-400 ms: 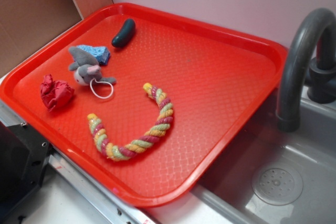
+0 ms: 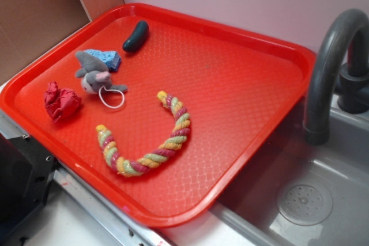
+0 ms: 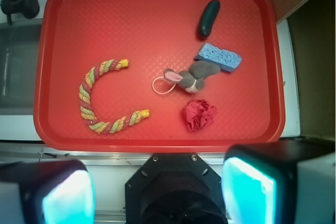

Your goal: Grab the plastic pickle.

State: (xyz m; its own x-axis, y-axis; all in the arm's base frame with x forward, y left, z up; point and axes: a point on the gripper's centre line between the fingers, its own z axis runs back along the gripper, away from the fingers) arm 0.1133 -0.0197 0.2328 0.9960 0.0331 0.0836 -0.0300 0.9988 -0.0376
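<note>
The plastic pickle (image 2: pixel 135 36) is dark green and glossy and lies alone near the far left corner of the red tray (image 2: pixel 242 84). In the wrist view the pickle (image 3: pixel 209 18) lies at the upper right of the tray (image 3: pixel 147 19), beyond the blue sponge. My gripper (image 3: pixel 158 191) hangs high above the tray's near edge, far from the pickle. Its two cyan pads (image 3: pixel 68 198) stand wide apart with nothing between them, so it is open. The exterior view does not show the gripper.
Also on the tray are a blue sponge piece (image 2: pixel 105 59), a grey plush mouse (image 2: pixel 92 73), a crumpled red cloth (image 2: pixel 60 101) and a curved coloured rope (image 2: pixel 150 142). A grey faucet (image 2: pixel 328 67) and sink (image 2: pixel 305 200) stand to the right. Cardboard (image 2: pixel 34 10) stands at the left.
</note>
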